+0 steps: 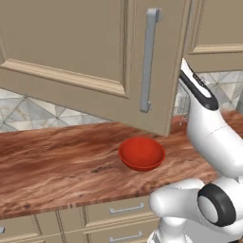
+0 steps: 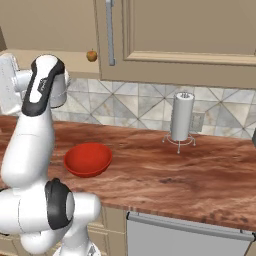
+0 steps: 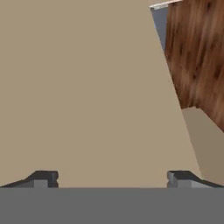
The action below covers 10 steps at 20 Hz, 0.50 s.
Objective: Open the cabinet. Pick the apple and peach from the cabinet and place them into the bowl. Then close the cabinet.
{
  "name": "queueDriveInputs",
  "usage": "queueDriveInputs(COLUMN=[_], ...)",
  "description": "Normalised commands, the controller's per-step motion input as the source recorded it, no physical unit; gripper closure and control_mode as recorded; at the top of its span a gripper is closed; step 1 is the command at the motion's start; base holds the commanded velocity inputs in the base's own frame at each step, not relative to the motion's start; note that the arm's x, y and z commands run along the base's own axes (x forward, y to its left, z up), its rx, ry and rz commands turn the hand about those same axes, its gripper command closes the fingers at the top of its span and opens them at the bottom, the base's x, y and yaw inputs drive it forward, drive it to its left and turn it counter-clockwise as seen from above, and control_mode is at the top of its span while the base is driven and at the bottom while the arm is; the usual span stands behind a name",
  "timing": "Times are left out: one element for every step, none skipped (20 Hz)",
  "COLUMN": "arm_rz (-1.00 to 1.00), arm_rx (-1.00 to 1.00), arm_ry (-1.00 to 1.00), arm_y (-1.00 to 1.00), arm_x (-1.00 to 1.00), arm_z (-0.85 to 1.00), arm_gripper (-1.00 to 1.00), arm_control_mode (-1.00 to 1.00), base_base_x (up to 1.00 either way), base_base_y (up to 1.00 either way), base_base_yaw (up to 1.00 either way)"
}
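Beige cabinet (image 1: 85,52) door hangs swung open over the wooden surface (image 1: 57,166), and we judge the arm, reaching behind it, could knock that door or nudge the small fruit (image 2: 91,55) off the shelf. The red bowl (image 1: 141,153) waits below. Our pincer (image 3: 112,177) is spread wide, empty, facing a beige panel.

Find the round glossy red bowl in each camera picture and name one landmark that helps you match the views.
Left base view: the round glossy red bowl sits on the wooden counter, just right of centre, below the swung-open beige cabinet door.
Right base view: it sits at lower left, beside the white arm.
Hand view: the bowl is not in it.
Shared landmark: the white arm, beside the bowl in both base views.
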Motion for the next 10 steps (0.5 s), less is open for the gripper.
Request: queueDriveInputs(arm_rz=[0.00, 0.00, 0.00, 0.00, -0.06, -0.09, -0.09, -0.07, 0.00, 0.00], arm_rx=[-0.10, -0.09, -0.03, 0.00, 0.00, 0.00, 0.00, 0.00, 0.00, 0.00], arm_ry=[-0.40, -0.39, -0.34, -0.25, -0.04, -0.01, 0.00, 0.00, 0.00, 0.00], arm_y=[1.00, 1.00, 1.00, 1.00, 1.00, 0.81, 0.74, 0.40, 0.00, 0.00], arm_x=[-0.89, -0.83, -0.66, -0.45, -0.04, 0.00, 0.00, 0.03, 0.00, 0.00], arm_z=[0.00, -0.06, -0.11, -0.21, -0.32, -0.31, -0.26, -0.10, 0.00, 0.00], arm_gripper=[-1.00, -1.00, -1.00, -1.00, -1.00, -1.00, -1.00, -1.00, -1.00, -1.00], arm_control_mode=[-1.00, -1.00, -1.00, -1.00, -1.00, -1.00, -1.00, -1.00, -1.00, -1.00], base_base_x=[0.00, 0.00, 0.00, 0.00, 0.00, 0.00, 0.00, 0.00, 0.00, 0.00], base_base_y=[0.00, 0.00, 0.00, 0.00, 0.00, 0.00, 0.00, 0.00, 0.00, 0.00], base_base_yaw=[0.00, 0.00, 0.00, 0.00, 0.00, 0.00, 0.00, 0.00, 0.00, 0.00])
